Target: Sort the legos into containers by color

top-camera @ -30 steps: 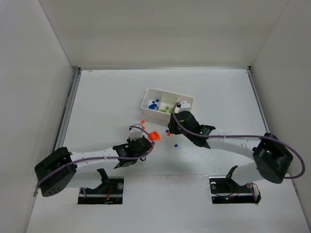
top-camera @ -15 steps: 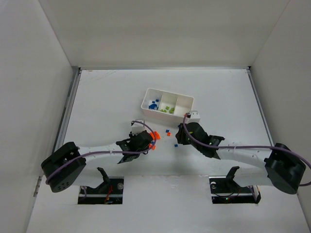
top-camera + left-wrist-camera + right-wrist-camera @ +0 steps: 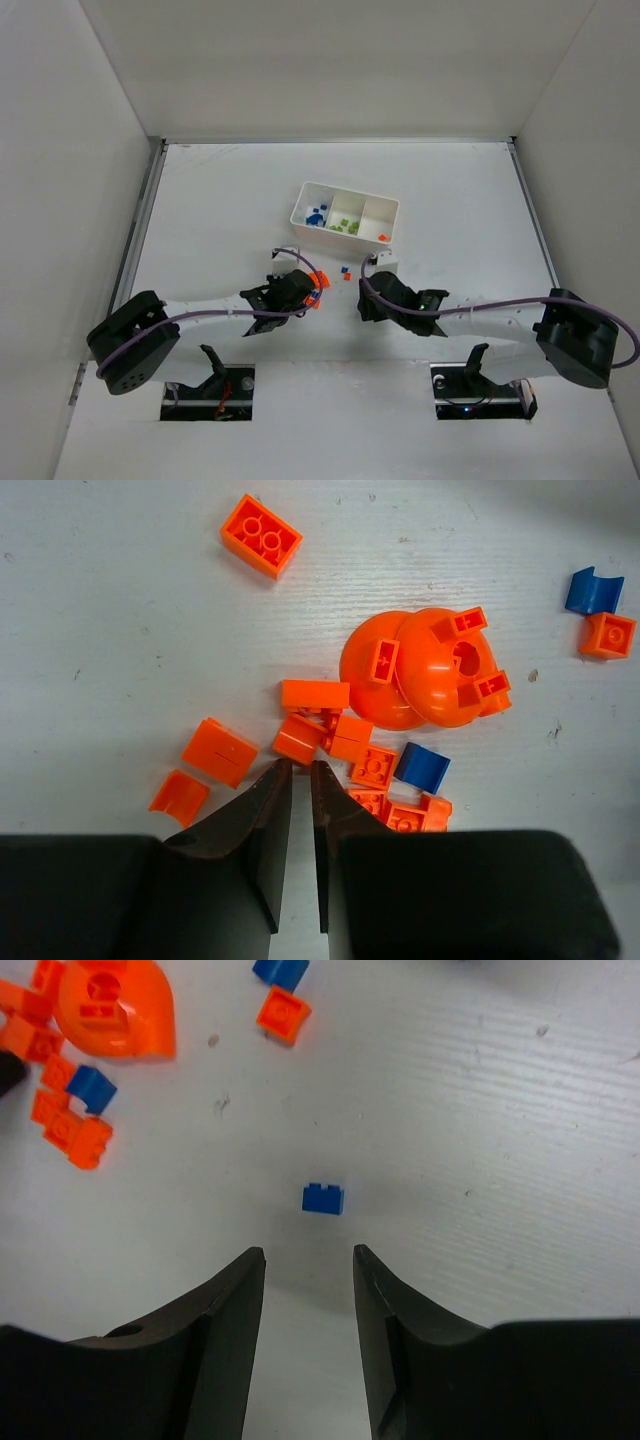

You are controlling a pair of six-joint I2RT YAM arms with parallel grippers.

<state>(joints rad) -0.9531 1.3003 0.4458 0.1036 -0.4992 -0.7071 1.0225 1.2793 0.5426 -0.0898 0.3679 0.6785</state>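
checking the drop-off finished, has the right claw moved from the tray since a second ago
Yes. In the top view the right claw has pulled back from the white tray, toward the near edge.

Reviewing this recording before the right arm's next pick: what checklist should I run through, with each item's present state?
1. Is the right gripper open: ok.
2. Is the blue brick ahead of its gap, roughly centred: ok.
3. Is that brick clear of neighbours: ok.
4. Is the left gripper empty: ok, nearly closed at the orange pile.
5. Are the colours in the tray unmixed: ok, as far as the top view shows.
6. Are the arms apart: ok.
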